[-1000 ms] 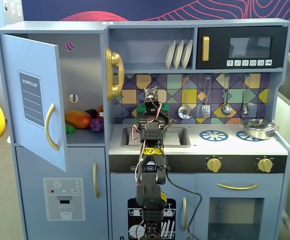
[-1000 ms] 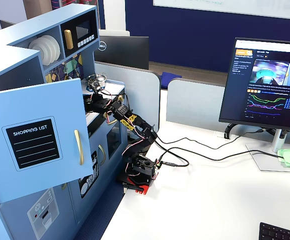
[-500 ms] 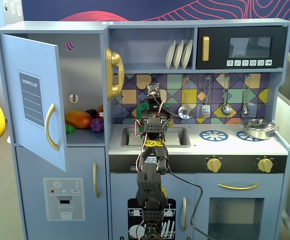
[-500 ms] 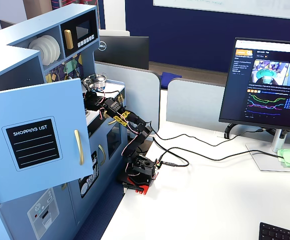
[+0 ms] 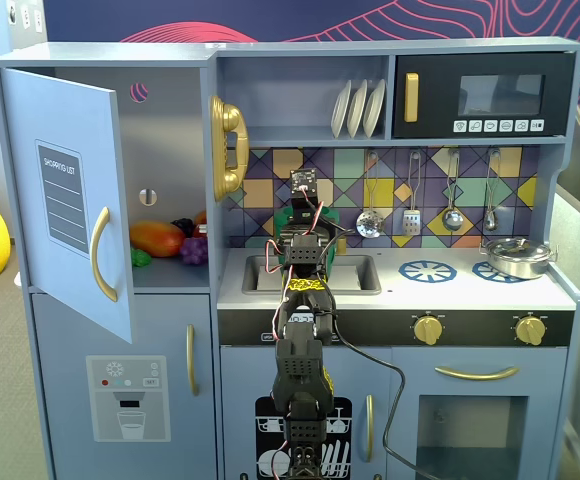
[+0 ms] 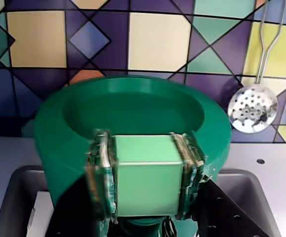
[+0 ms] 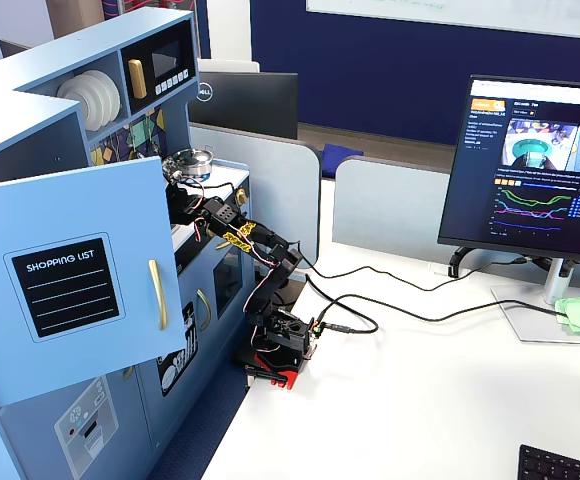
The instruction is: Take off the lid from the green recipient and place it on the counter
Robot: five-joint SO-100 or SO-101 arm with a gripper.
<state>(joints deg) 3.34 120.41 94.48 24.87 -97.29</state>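
The green recipient (image 6: 54, 138) fills the wrist view, its thick round rim toward me, in the grey sink (image 6: 15, 197). Inside the rim lies a flat green surface (image 6: 133, 106); I cannot tell whether it is the lid or the cup's inside. My gripper (image 6: 143, 138) is shut on a light green square block (image 6: 145, 182) at the recipient's near side, one taped finger (image 6: 101, 168) on each flank. In a fixed view the gripper (image 5: 305, 215) is above the sink's back edge, and only a sliver of the recipient (image 5: 333, 222) shows beside it. The white counter (image 5: 450, 290) stretches to the right.
A silver pot (image 5: 515, 258) sits on the right burner print. Utensils hang on the tiled back wall, a skimmer (image 6: 253, 109) close to the recipient's right. The fridge door (image 5: 65, 200) stands open at the left, toy fruit (image 5: 157, 238) inside. The arm's cable (image 5: 395, 400) hangs down the front.
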